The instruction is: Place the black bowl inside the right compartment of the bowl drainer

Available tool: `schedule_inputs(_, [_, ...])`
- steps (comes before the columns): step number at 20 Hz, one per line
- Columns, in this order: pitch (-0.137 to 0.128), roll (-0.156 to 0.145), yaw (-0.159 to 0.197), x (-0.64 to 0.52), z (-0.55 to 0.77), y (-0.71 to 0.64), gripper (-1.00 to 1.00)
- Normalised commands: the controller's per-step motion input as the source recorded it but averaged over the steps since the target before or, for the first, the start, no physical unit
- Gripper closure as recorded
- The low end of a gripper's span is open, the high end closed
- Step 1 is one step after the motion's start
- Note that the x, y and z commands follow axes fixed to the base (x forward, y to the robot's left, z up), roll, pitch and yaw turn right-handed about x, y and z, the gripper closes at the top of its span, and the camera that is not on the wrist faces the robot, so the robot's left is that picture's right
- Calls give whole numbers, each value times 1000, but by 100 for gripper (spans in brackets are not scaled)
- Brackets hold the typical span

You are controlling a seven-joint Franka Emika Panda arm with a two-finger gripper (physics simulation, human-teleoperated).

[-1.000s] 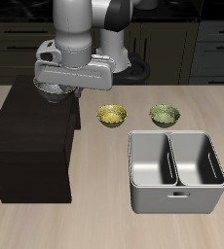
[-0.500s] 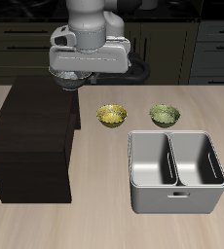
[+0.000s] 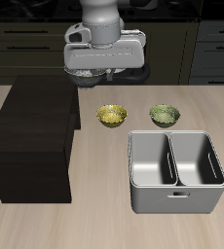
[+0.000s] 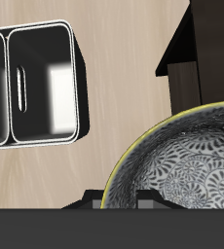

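A pale wood-grain desk (image 3: 46, 224) fills the foreground, its surface evenly lit. Behind it runs a row of dark cabinets (image 3: 21, 44) with drawer fronts and slim dark handles (they span the whole back). A black box-shaped cabinet (image 3: 31, 141) stands on the desk.

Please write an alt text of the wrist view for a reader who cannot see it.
The black bowl, its inside speckled silver-grey, fills the near view. Beyond it, the empty grey two-well bowl drainer stands on the wooden table, and a dark cabinet stands apart.
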Motion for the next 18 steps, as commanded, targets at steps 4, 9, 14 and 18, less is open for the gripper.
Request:
schedule_inputs(4, [-3, 46, -4, 220, 16, 427, 100])
schedule_inputs(9, [15, 31, -8, 306, -62, 406, 100])
schedule_inputs(14, [-6, 30, 11, 188, -37, 309, 100])
schedule_inputs(18, [14, 39, -13, 220, -100, 402, 100])
